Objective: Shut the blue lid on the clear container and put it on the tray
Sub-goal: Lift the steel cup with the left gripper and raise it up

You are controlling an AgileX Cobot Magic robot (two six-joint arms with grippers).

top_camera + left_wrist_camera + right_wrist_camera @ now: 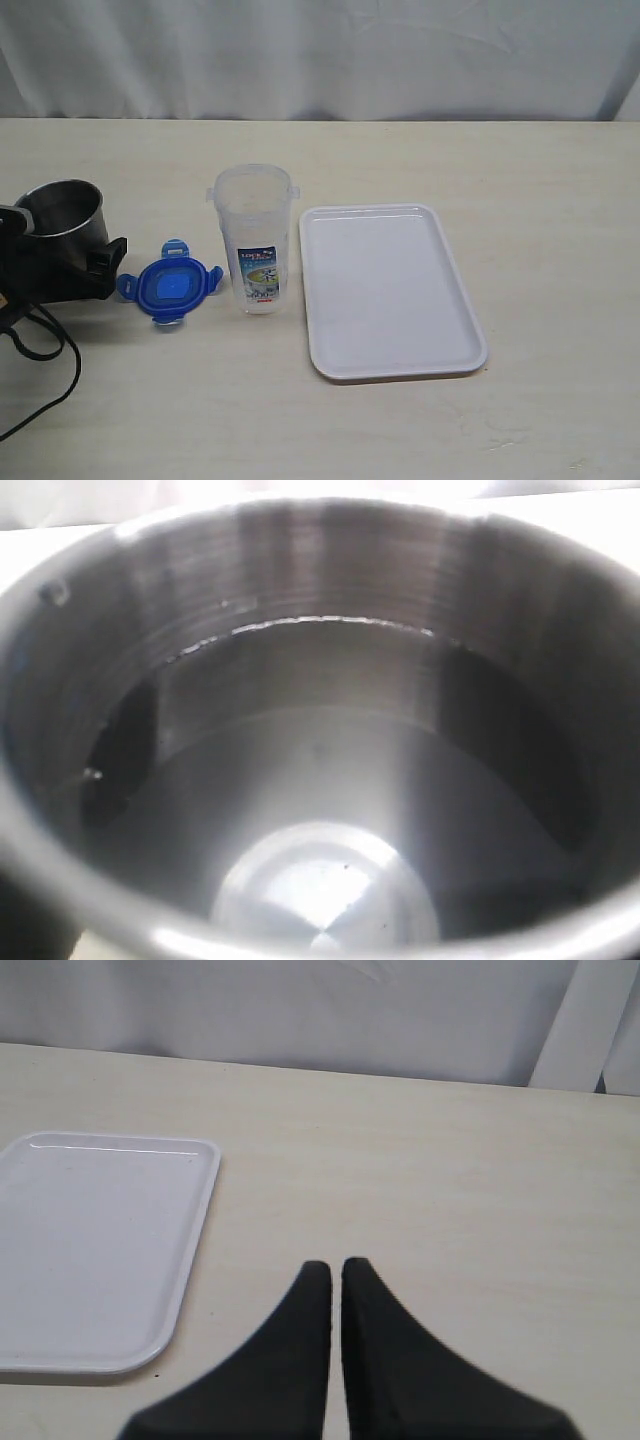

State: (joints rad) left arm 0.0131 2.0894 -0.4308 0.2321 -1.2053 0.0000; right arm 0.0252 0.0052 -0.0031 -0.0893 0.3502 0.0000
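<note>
Blue lid (170, 286) lies in exterior view only; left wrist shows steel cup (320, 680).

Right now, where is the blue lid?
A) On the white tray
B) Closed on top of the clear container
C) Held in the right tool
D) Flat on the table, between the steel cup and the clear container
D: the blue lid lies flat on the table, between the steel cup and the open-topped clear container.
</note>
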